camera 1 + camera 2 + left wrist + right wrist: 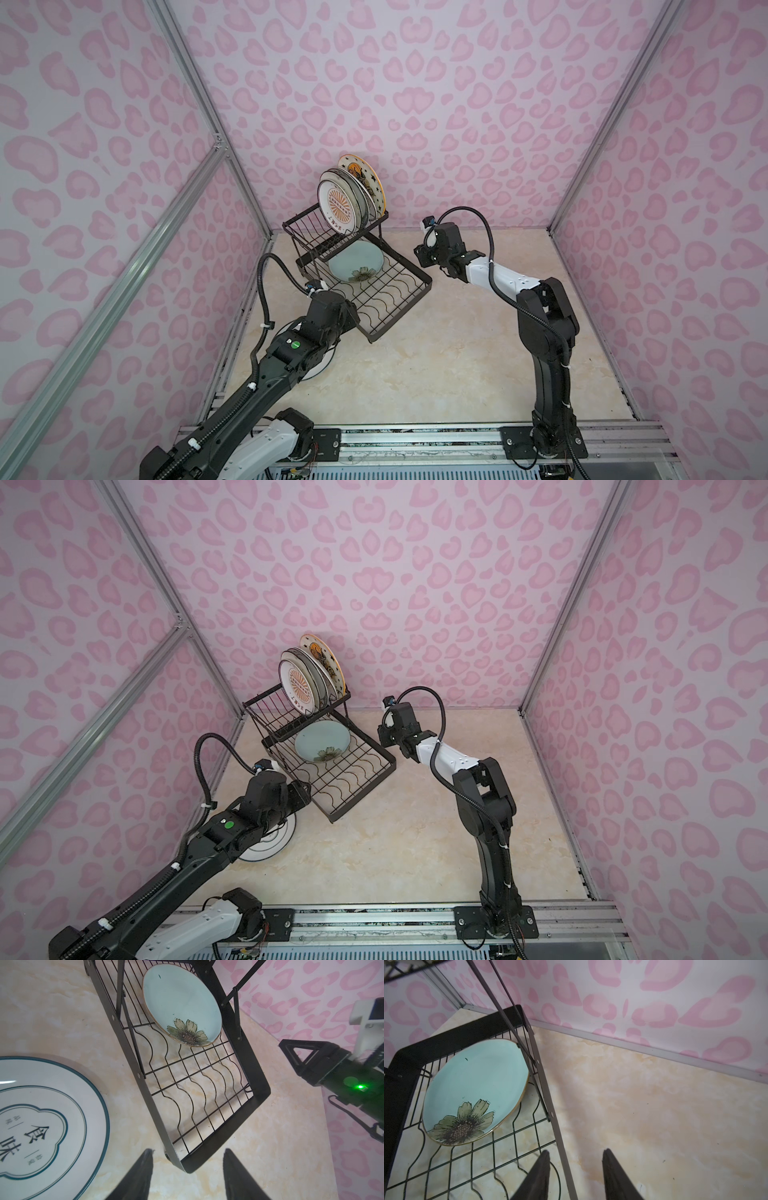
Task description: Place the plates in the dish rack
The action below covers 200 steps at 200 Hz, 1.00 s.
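The black wire dish rack (401,313) stands at the back left of the table. At least four plates stand upright in its raised basket, an orange sunburst plate (340,205) in front and a star-rimmed plate (368,178) behind. A pale blue-green flower plate (473,1080) leans in the lower tray under the basket. A white plate with a teal rim and dark lettering (41,1115) lies flat on the table, partly hidden by my left arm in both top views. My left gripper (188,1150) hovers open over the rack's near corner. My right gripper (576,1150) is open and empty above the tray's right rim.
Pink patterned walls with aluminium posts (195,95) close in the left, back and right sides. A metal rail (415,442) carrying both arm bases runs along the front. Bare marble-look tabletop (457,353) lies between the rack and the right arm.
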Motion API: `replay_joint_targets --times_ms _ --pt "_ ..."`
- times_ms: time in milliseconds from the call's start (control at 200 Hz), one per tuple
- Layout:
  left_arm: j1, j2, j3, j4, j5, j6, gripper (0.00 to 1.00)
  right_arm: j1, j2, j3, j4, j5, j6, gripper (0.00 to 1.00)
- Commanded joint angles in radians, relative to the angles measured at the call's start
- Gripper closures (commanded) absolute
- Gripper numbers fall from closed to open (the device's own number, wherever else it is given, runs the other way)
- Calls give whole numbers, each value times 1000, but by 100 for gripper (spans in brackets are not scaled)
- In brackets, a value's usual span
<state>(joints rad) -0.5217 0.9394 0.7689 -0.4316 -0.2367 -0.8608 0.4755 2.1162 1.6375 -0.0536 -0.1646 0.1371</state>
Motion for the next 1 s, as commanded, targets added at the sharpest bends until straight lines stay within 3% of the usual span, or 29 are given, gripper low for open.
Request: replay_joint_targets --times_ms 0,180,535,995 --pt "2 -7 18 -16 -10 27 44 -6 62 56 -66 -66 -29 55" --pt "3 1 45 -49 -31 41 43 -19 167 162 -151 -125 -31 53" --pt "5 -32 91 -93 -55 60 42 -17 234 223 -205 -166 -39 54" --pt "6 -85 137 -208 -105 77 42 -16 231 230 -242 -168 -74 61"
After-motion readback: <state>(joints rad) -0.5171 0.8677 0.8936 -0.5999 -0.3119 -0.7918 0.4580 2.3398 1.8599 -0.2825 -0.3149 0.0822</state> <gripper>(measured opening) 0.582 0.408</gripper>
